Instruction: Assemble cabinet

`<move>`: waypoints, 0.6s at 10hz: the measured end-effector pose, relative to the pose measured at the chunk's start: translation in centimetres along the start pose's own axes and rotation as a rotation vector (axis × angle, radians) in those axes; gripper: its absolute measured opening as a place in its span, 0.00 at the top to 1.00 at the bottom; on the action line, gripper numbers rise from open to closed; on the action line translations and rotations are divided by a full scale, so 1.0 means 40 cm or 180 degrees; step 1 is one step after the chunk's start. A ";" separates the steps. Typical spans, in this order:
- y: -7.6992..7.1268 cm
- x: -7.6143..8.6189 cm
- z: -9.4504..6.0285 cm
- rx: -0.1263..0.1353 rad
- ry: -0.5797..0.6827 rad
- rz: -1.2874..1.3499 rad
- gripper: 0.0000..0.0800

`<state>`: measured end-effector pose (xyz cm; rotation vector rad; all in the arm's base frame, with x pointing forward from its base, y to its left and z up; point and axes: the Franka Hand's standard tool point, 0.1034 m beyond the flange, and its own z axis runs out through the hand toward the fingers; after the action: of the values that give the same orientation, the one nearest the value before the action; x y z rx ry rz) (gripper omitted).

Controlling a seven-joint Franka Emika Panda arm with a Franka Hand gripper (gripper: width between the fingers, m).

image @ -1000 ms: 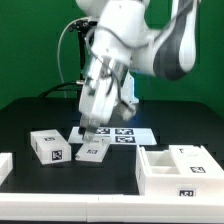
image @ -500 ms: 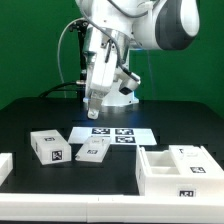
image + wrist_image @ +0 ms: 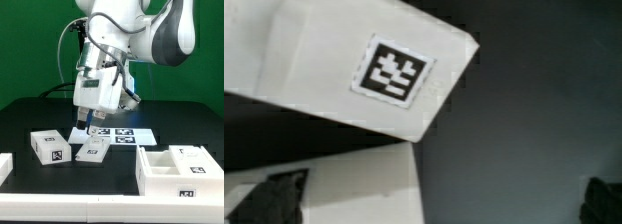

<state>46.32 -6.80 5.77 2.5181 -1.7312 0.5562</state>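
In the exterior view, the arm's upper links run out of the top of the frame. The gripper (image 3: 85, 124) hangs in the middle of the picture, above the table (image 3: 30, 115). Its fingers are small, so this view alone does not show us how wide the jaws stand. Just below it lies the marker board (image 3: 118, 136), its near left corner partly covered by a small white tagged block (image 3: 93, 152). A second tagged block (image 3: 50, 147) sits near it towards the exterior view's left, apart from it. A white piece (image 3: 4, 166) at the lower left edge is cut off by the frame, and we cannot tell what it is. The cabinet (image 3: 180, 172) stands at the lower right, well apart from the gripper, with its far side cut by the frame's right edge. It is open at the top and a divider splits it into compartments, in which we make out only white inner walls.

In the wrist view, a white block face (image 3: 331, 60) carrying a tag (image 3: 397, 70) fills much of the frame, blurred and cut off. A second white surface (image 3: 322, 175) lies beside it, and we cannot tell which part it is. The two dark fingertips (image 3: 278, 195) sit at opposite edges, so the jaws are spread wide and grip nothing.
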 end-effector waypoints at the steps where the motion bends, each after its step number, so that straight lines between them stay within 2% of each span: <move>1: -0.014 -0.004 -0.004 0.0030 -0.0012 -0.0168 0.00; 3: -0.018 0.007 -0.025 0.0102 0.0136 -0.0227 0.00; 6: -0.013 0.008 -0.018 0.0078 0.0133 -0.0227 0.00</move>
<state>46.69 -6.75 6.63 2.5535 -1.6235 0.6244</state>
